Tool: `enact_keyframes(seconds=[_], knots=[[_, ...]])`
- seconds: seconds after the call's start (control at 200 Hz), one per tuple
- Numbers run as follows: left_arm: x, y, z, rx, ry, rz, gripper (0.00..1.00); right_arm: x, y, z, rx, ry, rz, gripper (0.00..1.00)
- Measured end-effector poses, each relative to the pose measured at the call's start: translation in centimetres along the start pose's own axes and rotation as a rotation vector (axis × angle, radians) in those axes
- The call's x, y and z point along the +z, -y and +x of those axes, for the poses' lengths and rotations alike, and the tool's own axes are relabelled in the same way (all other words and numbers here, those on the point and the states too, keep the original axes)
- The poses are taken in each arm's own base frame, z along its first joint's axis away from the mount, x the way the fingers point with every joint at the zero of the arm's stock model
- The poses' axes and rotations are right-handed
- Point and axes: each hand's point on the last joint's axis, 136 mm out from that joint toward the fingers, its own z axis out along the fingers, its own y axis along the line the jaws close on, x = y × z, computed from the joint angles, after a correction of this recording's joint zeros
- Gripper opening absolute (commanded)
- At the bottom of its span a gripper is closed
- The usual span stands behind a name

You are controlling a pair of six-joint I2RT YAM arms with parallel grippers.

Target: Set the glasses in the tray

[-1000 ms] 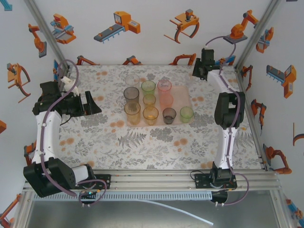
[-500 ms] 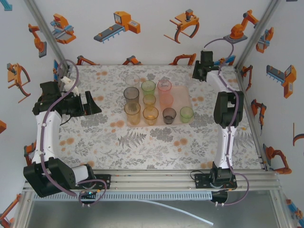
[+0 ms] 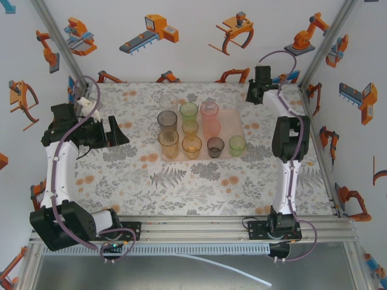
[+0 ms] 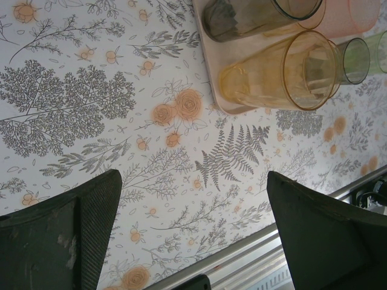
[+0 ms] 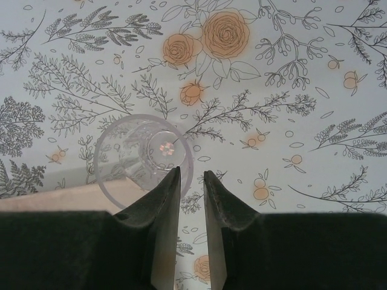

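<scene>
Right pincer [image 5: 191, 172] (farther back) beside glass [image 5: 142, 154]

you can pass freely over the bare table [image 3: 181, 187] at six o'clock of the tray [image 3: 234, 125]; crowded glasses [image 3: 191, 145] block its middle.

Glossy translucent plastic glasses [image 4: 278, 75]

Glasses [image 3: 190, 127] together on tray [image 3: 233, 124]
</scene>
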Motion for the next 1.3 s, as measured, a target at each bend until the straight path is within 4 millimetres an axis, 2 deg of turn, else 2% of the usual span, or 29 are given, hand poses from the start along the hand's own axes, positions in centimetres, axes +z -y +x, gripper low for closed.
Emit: enact_keyframes(seconds=[0.496, 0.951, 1.302], knots=[[0.00, 0.00, 0.00, 0.000, 0.000, 0.000, 0.97, 0.39, 0.07, 0.34, -0.001, -0.014, 0.003, 0.21], [-0.01, 0.01, 0.00, 0.000, 0.000, 0.000, 0.97, 0.56, 0.21, 0.83, 0.000, -0.033, 0.007, 0.14], [-0.01, 0.01, 0.00, 0.000, 0.000, 0.000, 0.97, 0.37, 0.50, 0.19, 0.007, -0.026, 0.005, 0.08]])
